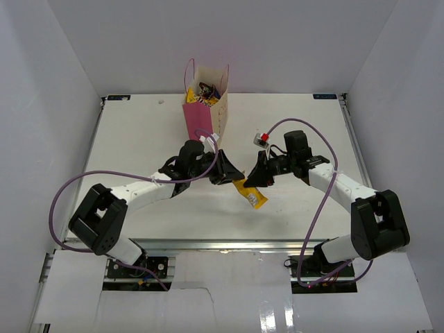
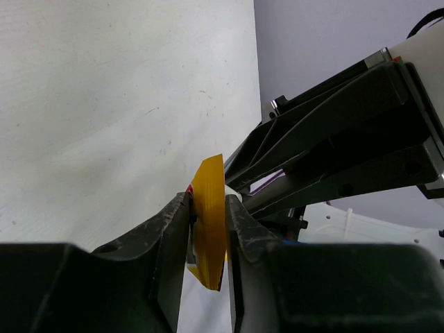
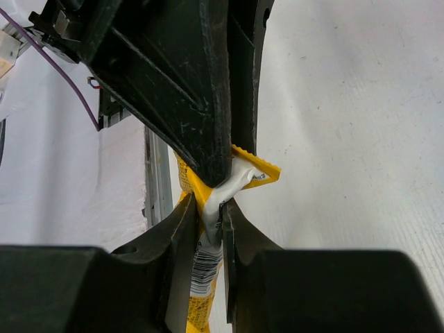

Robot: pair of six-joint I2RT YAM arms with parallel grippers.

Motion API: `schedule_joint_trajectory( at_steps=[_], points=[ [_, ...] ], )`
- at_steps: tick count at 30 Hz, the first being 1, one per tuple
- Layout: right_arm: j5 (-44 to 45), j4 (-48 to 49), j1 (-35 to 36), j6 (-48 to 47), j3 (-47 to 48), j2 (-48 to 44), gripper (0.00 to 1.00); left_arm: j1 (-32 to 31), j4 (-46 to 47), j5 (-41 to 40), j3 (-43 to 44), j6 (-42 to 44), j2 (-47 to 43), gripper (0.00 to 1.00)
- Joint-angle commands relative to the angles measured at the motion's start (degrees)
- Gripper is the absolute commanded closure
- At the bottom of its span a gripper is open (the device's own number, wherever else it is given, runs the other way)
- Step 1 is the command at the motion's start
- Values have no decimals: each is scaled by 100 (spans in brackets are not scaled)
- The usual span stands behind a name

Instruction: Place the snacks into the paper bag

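A yellow snack pack (image 1: 251, 196) hangs above the table between my two grippers, its lower end pointing towards the near edge. My left gripper (image 1: 232, 177) has both jaws pressed on the pack's upper end (image 2: 210, 215). My right gripper (image 1: 257, 182) pinches the same pack (image 3: 202, 298) at its crumpled white seam, right below the left gripper's fingers (image 3: 201, 90). The pink paper bag (image 1: 201, 123) stands upright at the back of the table behind the left gripper. Several snacks (image 1: 206, 90) show inside its open top.
A small white and red object (image 1: 261, 139) sits on the right gripper. Purple cables loop from both arms. The metal rail of the near table edge (image 3: 156, 187) shows in the right wrist view. White walls enclose the table.
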Motion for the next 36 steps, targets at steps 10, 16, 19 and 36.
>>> schedule_joint_trajectory(
  at_steps=[10, 16, 19, 36],
  points=[
    [37, -28, 2, -244, 396, -4, 76, -135, 86, 704, 286, 183, 137, 100],
    [134, -318, 2, -473, 475, -145, 49, -92, -1099, 503, 847, 1059, -30, 100],
    [134, -389, -16, -544, 484, -224, 44, 39, -1626, 362, 1015, 1325, -249, 100],
    [-507, -503, -1430, -324, 1222, -558, 41, 1982, -3384, -130, 3716, 2950, -497, 100]
  ],
)
